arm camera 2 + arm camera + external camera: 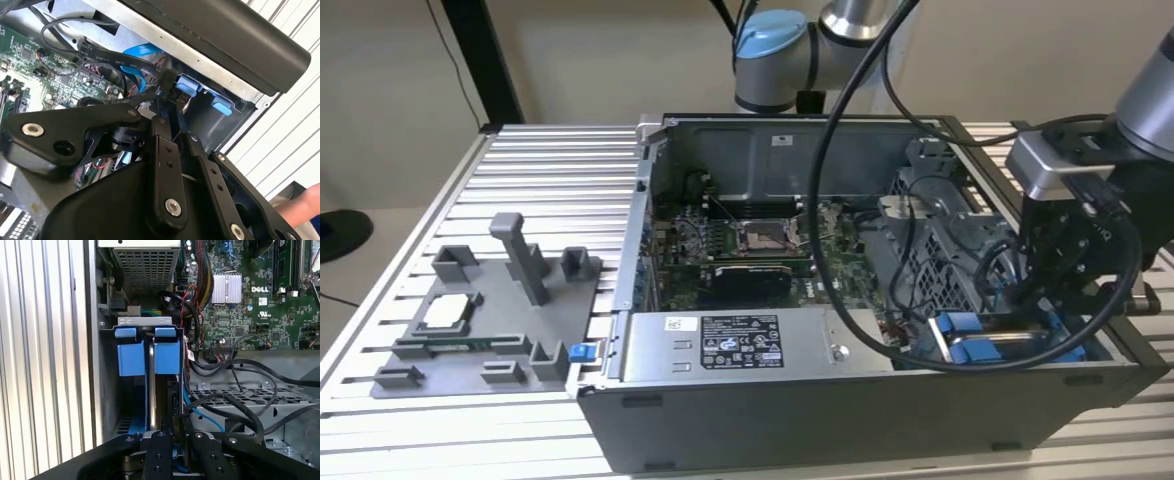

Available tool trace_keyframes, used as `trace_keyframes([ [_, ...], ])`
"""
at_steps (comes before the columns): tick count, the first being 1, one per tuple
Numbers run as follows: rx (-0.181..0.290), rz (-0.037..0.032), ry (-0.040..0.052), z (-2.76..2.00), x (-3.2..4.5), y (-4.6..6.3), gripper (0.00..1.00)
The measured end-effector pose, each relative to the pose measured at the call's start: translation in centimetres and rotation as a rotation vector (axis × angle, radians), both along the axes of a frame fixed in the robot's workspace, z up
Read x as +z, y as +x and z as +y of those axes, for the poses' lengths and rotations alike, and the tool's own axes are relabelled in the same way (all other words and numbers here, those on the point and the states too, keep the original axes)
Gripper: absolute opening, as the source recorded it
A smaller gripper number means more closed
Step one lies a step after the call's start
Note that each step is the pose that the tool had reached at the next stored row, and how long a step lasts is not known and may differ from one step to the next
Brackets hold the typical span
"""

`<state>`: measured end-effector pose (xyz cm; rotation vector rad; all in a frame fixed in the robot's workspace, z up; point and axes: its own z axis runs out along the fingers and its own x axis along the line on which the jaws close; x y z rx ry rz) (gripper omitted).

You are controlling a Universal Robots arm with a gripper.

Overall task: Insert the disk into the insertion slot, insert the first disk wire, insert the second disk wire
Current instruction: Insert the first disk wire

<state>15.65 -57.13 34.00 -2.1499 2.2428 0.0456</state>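
At the exterior view's left the grey parts tray [740, 345] lies well clear of the work; at that view's right the arm reaches into the case corner; in the first wrist view the insertion slot [145, 320] holds blue plastic, so the disk is judged seated, its metal hidden; in the second wrist view the gripper [164, 97] has its fingers drawn together, seemingly pinching the black plug of the disk wire [115, 60] just beside the blue tabs [187, 85]; the plug should meet its socket squarely, pressed straight and gently, clear of the loose cables [225, 405].
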Motion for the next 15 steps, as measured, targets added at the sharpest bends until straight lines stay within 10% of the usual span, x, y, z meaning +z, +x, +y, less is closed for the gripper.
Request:
trace_keyframes([
  [15,0.031,-0.0024,-0.0001,0.02,-0.83,0.0,0.0],
])
